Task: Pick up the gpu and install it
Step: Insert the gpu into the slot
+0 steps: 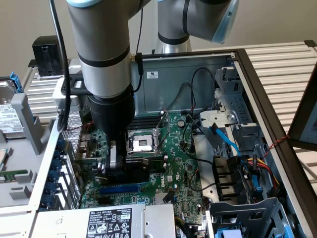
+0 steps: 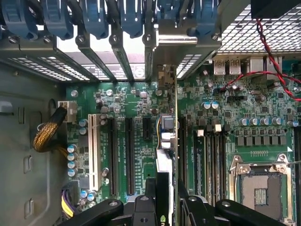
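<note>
The gpu (image 2: 165,141) is seen edge-on in the wrist view, standing upright over a slot of the green motherboard (image 2: 127,99). Its metal end bracket (image 2: 171,40) is at the case's rear slot openings. My gripper (image 2: 167,207) is shut on the card, with one black finger (image 2: 141,209) on each side. In the exterior view the gripper (image 1: 119,166) is low inside the open PC case, and the gpu's black shroud (image 1: 141,168) lies just in front of the CPU socket (image 1: 142,144). I cannot tell whether the card is fully seated.
Blue slot latches (image 2: 94,19) line the rear wall. Beside the card are a white slot (image 2: 92,150), black slots and memory slots (image 2: 211,160). A power supply (image 1: 109,220), a drive cage (image 1: 247,218) and loose cables (image 1: 228,144) crowd the case.
</note>
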